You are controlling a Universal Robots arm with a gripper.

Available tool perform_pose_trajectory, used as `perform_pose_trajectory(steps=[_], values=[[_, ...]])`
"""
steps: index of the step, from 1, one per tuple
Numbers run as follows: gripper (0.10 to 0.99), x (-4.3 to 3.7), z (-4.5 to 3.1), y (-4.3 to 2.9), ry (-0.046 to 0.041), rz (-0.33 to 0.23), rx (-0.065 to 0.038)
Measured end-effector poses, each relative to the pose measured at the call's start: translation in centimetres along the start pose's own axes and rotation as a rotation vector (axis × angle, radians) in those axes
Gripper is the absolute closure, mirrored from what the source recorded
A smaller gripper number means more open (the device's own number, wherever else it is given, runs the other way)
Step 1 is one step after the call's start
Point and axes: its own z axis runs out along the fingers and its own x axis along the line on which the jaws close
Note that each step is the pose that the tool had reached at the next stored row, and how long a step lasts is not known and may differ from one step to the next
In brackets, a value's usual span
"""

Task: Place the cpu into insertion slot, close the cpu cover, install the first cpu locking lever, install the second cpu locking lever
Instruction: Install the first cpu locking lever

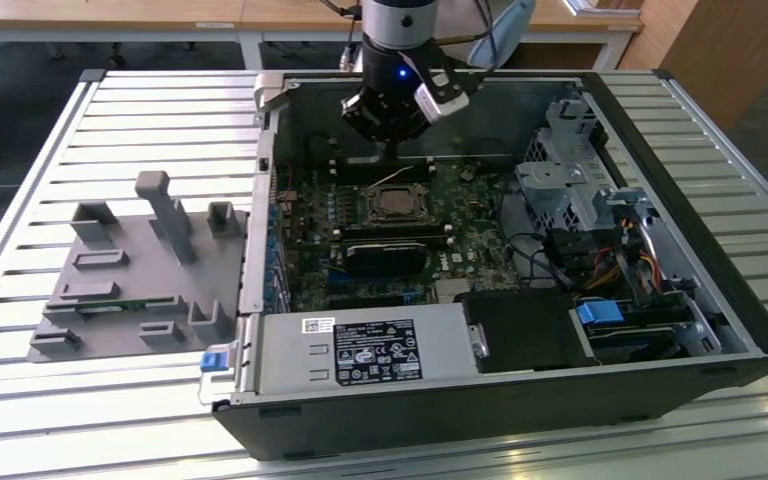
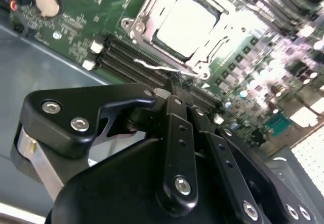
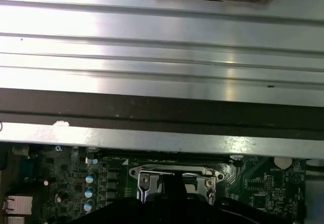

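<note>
A: Where is the cpu right now?

B: Already seated in the slot, near the middle of the board inside the open case. In the second wrist view its pale face shows through the cut-out of the cover, which lies flat around it.

A: And the end effector?

B: In the exterior view it hangs over the board's far edge, just beyond the slot, so the slot lies on the nearer side of it, toward the case's front. In the second wrist view the fingers come together to a point just short of the cover's near edge.

A: Gripping something?

B: Pressed together, as far as I can judge, with nothing between them. A thin wire lever runs along that same edge of the cover, and the fingertip sits right at it; I can't tell if it touches.

A: So the levers?

B: Whether either is latched, I can't make out.
</note>
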Motion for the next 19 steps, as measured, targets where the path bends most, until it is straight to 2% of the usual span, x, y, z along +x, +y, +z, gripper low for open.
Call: perform_pose_trajectory(steps=[1,2,7,13,19], values=[[0.98,0.0,0.03,-0.01,-0.0009,0.0,-0.012],[0.98,0.0,0.15,-0.01,-0.0023,0.0,-0.014],[0.98,-0.04,0.95,-0.04,-0.0049,0.0,-0.013],[0.98,-0.5,1.78,0.02,-0.005,0.0,-0.013],[0.98,-0.85,2.19,0.04,-0.005,0.0,-0.013]])
